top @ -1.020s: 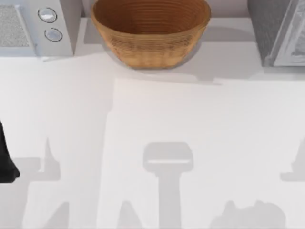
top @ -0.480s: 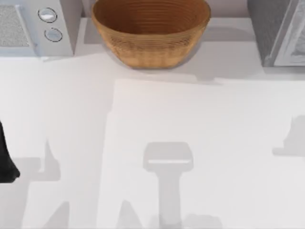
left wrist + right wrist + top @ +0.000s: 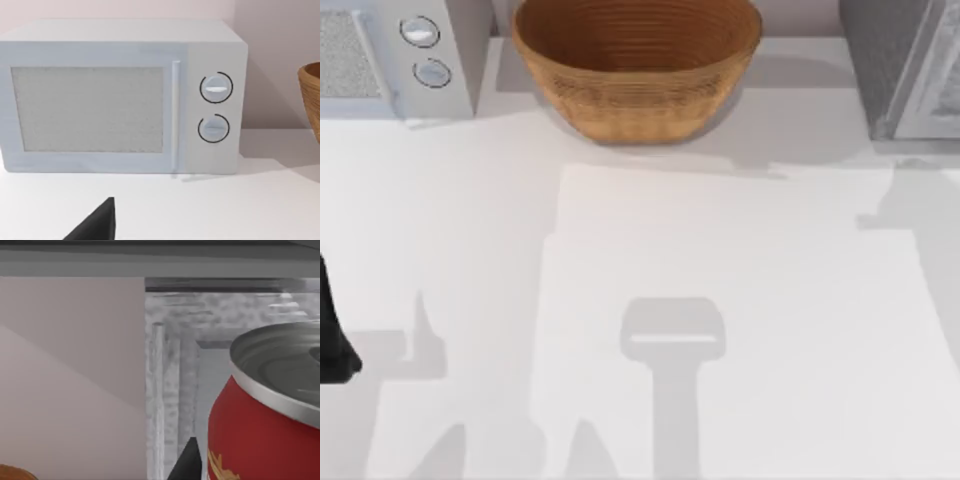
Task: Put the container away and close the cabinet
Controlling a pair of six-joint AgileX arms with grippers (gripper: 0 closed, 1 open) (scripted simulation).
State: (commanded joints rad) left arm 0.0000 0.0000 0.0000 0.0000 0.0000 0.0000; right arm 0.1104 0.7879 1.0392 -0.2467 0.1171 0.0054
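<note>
Container (image 3: 265, 420): very close to the right gripper, in front of the grey cabinet (image 3: 175, 370).
Right gripper state: cannot tell.
Left arm (image 3: 332, 330): parked.

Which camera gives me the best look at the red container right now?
The right wrist view: the red container sits close up there, silver lid and part of the label visible, with the grey cabinet front behind it. The top view shows a corner of the cabinet beside the woven basket; the left wrist view faces the microwave.

Red silver-lidded container (image 3: 260, 425), seemingly before cabinet (image 3: 175, 365)
</note>
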